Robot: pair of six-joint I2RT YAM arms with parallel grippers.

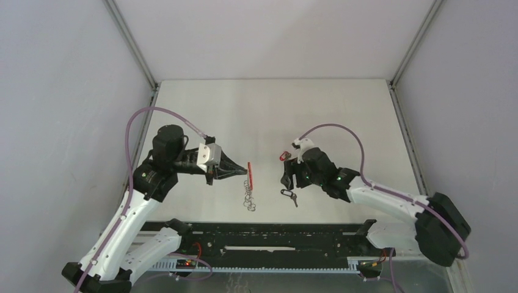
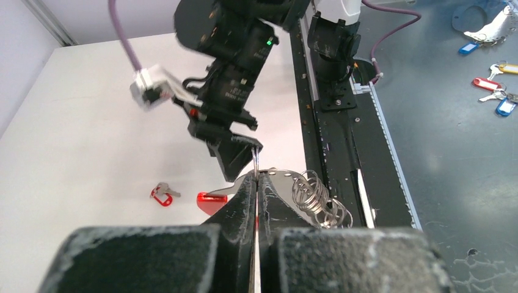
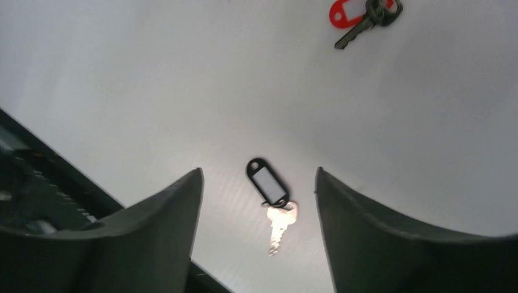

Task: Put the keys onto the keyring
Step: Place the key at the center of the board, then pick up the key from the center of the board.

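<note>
My left gripper [image 1: 240, 172] [image 2: 257, 178] is shut on a bright red strap [image 1: 249, 173] [image 2: 211, 199], held above the table. A bunch of silvery wire rings [image 1: 247, 199] [image 2: 313, 196] hangs from the strap. The thin keyring itself is too fine to pick out. My right gripper [image 1: 286, 179] [image 3: 256, 174] is open and empty, hovering just above a silvery key on a black tag [image 3: 273, 204] [image 1: 289, 195] that lies flat on the table between its fingers. A second key with a red tag [image 3: 360, 15] [image 1: 284, 155] [image 2: 162, 194] lies a little farther back.
The black rail [image 1: 256, 235] that carries the arm bases runs along the table's near edge. Grey walls enclose the white table [image 1: 342, 116] on three sides. In the left wrist view, more tagged keys [image 2: 495, 91] lie on the dark floor beyond the rail.
</note>
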